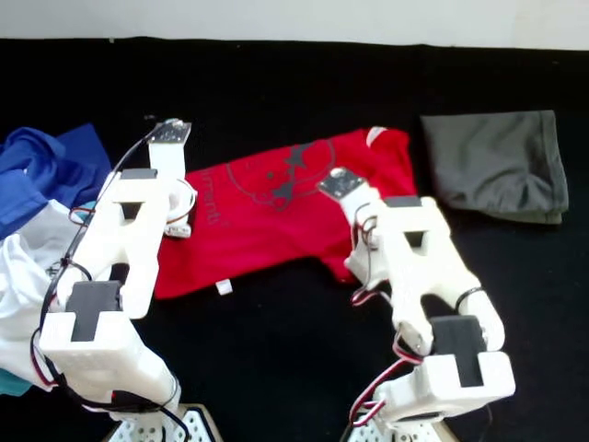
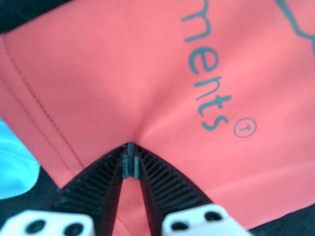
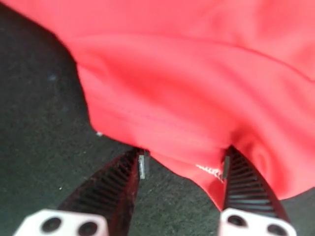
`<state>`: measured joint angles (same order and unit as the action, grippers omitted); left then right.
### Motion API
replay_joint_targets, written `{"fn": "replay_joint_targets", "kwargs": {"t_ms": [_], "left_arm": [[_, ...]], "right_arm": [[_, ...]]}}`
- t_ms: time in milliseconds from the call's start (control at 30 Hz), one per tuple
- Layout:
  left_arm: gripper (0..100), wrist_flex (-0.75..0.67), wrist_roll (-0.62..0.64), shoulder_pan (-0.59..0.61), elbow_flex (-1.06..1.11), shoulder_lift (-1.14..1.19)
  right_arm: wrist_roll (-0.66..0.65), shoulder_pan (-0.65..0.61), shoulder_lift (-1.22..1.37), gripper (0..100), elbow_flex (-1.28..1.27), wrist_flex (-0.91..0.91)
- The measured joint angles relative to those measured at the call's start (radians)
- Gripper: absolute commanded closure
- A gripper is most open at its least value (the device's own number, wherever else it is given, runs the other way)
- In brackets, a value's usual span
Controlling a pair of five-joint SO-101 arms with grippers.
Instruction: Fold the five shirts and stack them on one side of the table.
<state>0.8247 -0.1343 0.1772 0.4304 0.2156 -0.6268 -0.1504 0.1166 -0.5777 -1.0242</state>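
Your left claw (image 2: 129, 162) pinches the red shirt (image 1: 267, 221) at centre frame; your right claw (image 3: 184, 164) gapes astride its edge (probably soft, floppy; grip edges).

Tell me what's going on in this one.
Both arms are on the red shirt spread on the black table. The left gripper is pinched shut on its cloth; the right gripper is open astride the shirt's edge. A folded grey shirt lies to one side, a blue-and-white pile on the other.
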Motion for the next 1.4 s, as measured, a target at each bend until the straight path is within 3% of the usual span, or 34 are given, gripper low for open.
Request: {"fn": "replay_joint_targets", "kwargs": {"t_ms": [67, 167, 233, 433, 700, 900, 1100, 1267, 1400], "left_arm": [[99, 0.000, 0.000, 0.000, 0.000, 0.000], [99, 0.000, 0.000, 0.000, 0.000, 0.000], [99, 0.000, 0.000, 0.000, 0.000, 0.000], [99, 0.000, 0.000, 0.000, 0.000, 0.000], [99, 0.000, 0.000, 0.000, 0.000, 0.000], [99, 0.000, 0.000, 0.000, 0.000, 0.000], [99, 0.000, 0.000, 0.000, 0.000, 0.000], [99, 0.000, 0.000, 0.000, 0.000, 0.000], [99, 0.000, 0.000, 0.000, 0.000, 0.000]], "right_arm": [[0.000, 0.005, 0.034, 79.9, 0.023, 0.000], [0.000, 0.009, 0.052, 99.8, 0.066, -0.028], [0.000, 0.017, 0.054, 96.6, 0.095, -0.038], [0.000, 0.031, 0.087, 99.2, 0.219, -0.157], [0.000, 0.026, 0.098, 99.2, 0.582, -0.393], [0.031, 0.025, 0.143, 99.2, 0.723, -0.327], [0.129, 0.025, 0.374, 98.5, 0.902, -0.203], [0.190, 0.025, 0.621, 82.5, 1.197, -0.207], [0.278, 0.023, 0.792, 82.4, 1.467, -0.264]]}}
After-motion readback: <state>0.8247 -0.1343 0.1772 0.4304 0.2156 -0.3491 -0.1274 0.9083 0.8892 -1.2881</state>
